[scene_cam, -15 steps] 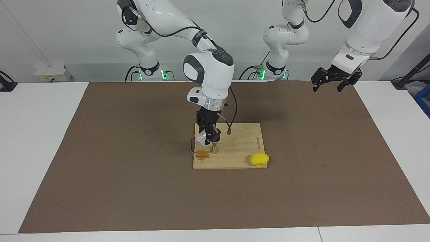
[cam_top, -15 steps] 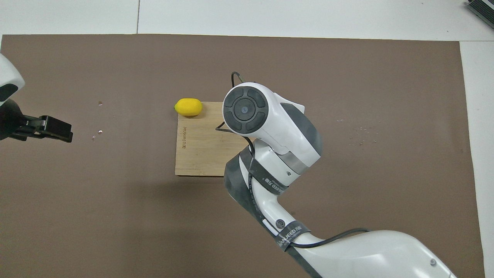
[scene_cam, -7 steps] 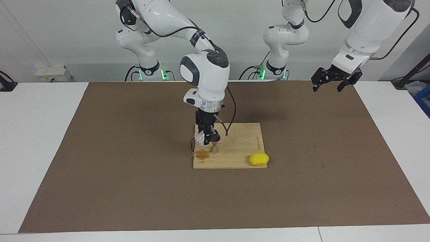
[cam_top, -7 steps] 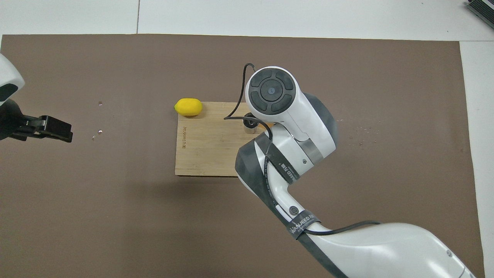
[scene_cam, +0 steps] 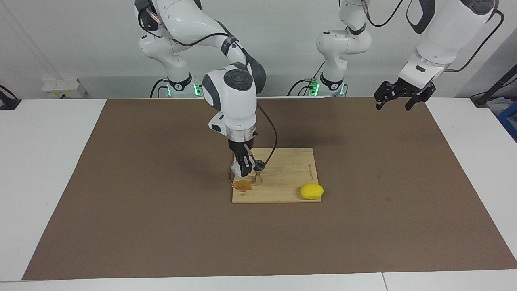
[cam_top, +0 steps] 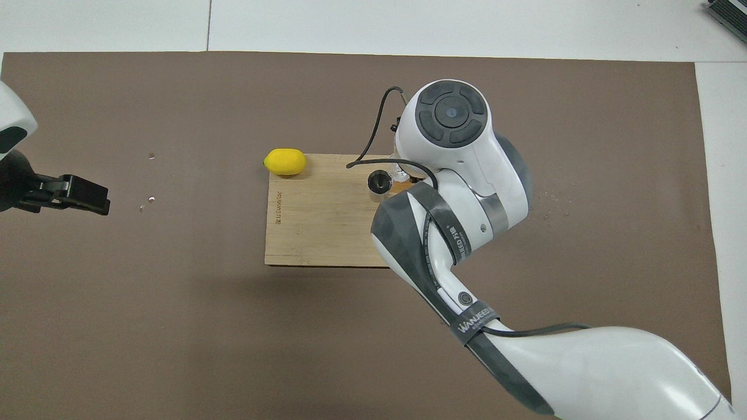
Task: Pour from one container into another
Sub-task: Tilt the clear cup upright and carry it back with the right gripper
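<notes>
Above the wooden board, near the steel jigger, our right gripper clamps the clear cup; light, slippery, crushable, best held mid-wall. Our left gripper waits, spread.

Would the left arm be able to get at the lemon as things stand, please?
Probably yes. The lemon sits uncovered on the cutting board's corner toward the left arm's end, and nothing stands between it and the waiting open left claw. The right claw, holding the clear cup, works at the board's other end.
</notes>
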